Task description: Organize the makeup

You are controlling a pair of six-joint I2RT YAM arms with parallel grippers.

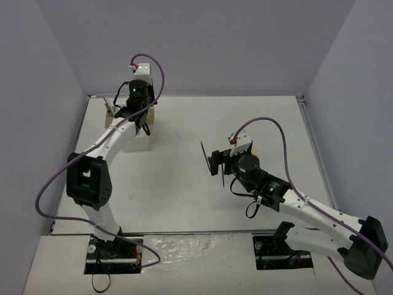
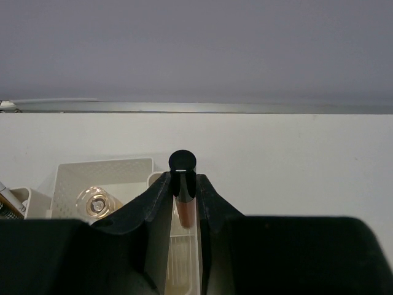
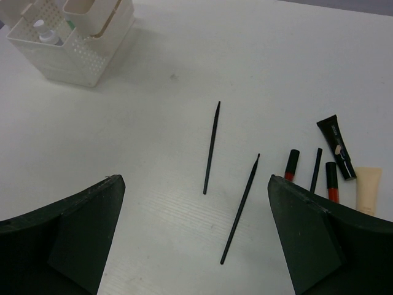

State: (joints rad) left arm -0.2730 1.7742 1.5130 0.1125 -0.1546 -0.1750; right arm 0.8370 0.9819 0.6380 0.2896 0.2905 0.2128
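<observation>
My left gripper (image 2: 183, 192) is shut on a makeup tube (image 2: 183, 184) with a black cap and a brownish body, held over a narrow slot of the white-and-beige box (image 2: 104, 169). A clear capped bottle (image 2: 95, 203) stands in the compartment to its left. In the top view this gripper (image 1: 129, 114) is at the box (image 1: 149, 130), back left. My right gripper (image 3: 194, 179) hangs open above two thin black pencils (image 3: 211, 147) (image 3: 240, 209) lying on the table. Right of them lie two red tubes (image 3: 291, 165) (image 3: 331, 183), a black tube (image 3: 336, 139) and a tan tube (image 3: 367, 189).
The box (image 3: 73, 58) sits far from the right gripper (image 1: 216, 161), with a white-capped bottle (image 3: 40, 27) inside. A thin black stick (image 3: 315, 170) lies between the red tubes. Grey walls close in the table at the back and both sides.
</observation>
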